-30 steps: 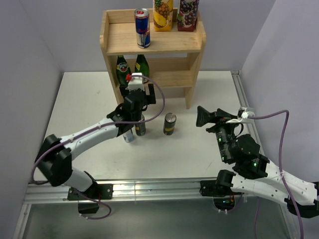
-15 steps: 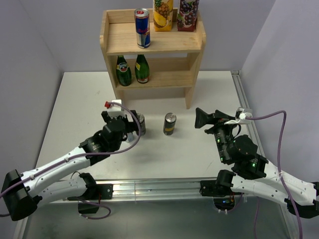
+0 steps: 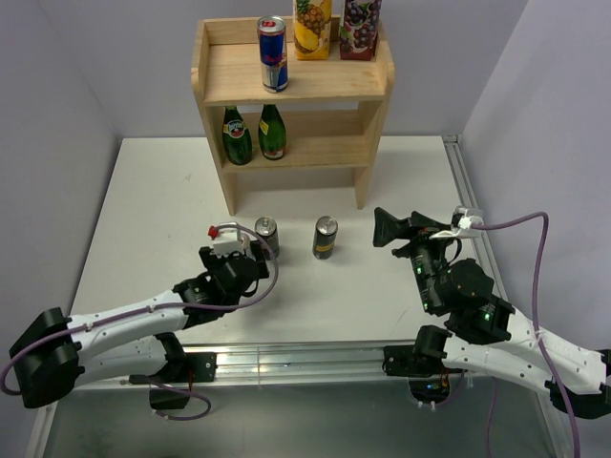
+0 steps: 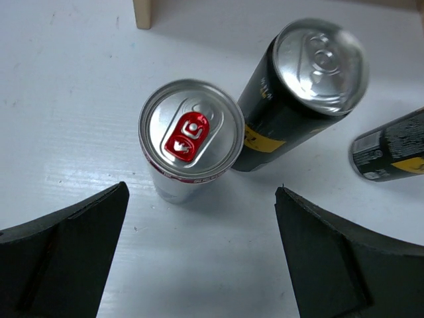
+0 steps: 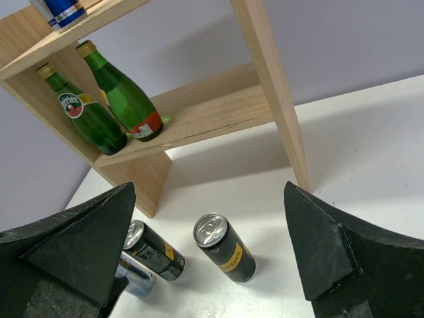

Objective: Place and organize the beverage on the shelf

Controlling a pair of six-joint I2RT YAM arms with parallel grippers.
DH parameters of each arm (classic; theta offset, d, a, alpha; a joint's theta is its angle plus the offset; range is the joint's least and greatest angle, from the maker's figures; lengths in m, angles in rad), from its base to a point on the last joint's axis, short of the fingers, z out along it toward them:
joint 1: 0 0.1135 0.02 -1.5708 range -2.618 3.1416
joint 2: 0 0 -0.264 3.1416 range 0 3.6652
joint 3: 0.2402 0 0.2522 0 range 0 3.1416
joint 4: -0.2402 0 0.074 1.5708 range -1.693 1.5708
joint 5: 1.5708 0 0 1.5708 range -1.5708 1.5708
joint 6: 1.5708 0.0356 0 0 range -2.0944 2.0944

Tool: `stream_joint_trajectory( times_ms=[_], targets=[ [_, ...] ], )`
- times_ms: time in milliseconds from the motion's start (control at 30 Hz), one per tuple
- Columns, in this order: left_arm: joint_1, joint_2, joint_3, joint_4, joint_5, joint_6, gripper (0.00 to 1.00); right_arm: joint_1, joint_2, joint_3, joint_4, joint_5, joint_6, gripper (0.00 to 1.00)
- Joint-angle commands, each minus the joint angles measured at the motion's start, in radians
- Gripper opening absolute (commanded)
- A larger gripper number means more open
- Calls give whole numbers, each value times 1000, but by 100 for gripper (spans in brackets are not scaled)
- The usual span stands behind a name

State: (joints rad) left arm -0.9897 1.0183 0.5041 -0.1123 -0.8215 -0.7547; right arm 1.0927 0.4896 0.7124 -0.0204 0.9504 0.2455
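Left claw (image 4: 199,262), jaws wide and empty, hangs above a red-tabbed silver can (image 4: 191,136) standing just ahead on the worktop (image 4: 66,99), beside a black can (image 4: 291,99). Thin-walled, slick and probably dentable, it wants a gentle mid-body squeeze. Right claw (image 5: 209,199) gapes idle. The shelf (image 3: 296,95) stands beyond.

We note a light unpainted wooden shelf (image 3: 325,84), matt and grainy; a green glass bottle with a red label (image 5: 124,98), glossy; a silver metal can with a red tab (image 4: 190,136), its lid bright; a black metal can with a silver lid (image 4: 291,99), satin-sided; a white tabletop (image 4: 66,99), smooth and matt.
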Motion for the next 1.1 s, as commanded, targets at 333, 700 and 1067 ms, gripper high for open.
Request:
stream_joint_trajectory(
  times_ms=[333,700,1067],
  targets=[
    [-30,212,-64,273,-203,-124,98,-7,-40,-14,-1,16,-5,100],
    [-33,405,-151,655,-315,8,97,-7,-40,-33,-1,19,3,100],
    [-15,571,-104,778,-372,66,90,-10,-32,-45,0,17,17,100]
  ],
)
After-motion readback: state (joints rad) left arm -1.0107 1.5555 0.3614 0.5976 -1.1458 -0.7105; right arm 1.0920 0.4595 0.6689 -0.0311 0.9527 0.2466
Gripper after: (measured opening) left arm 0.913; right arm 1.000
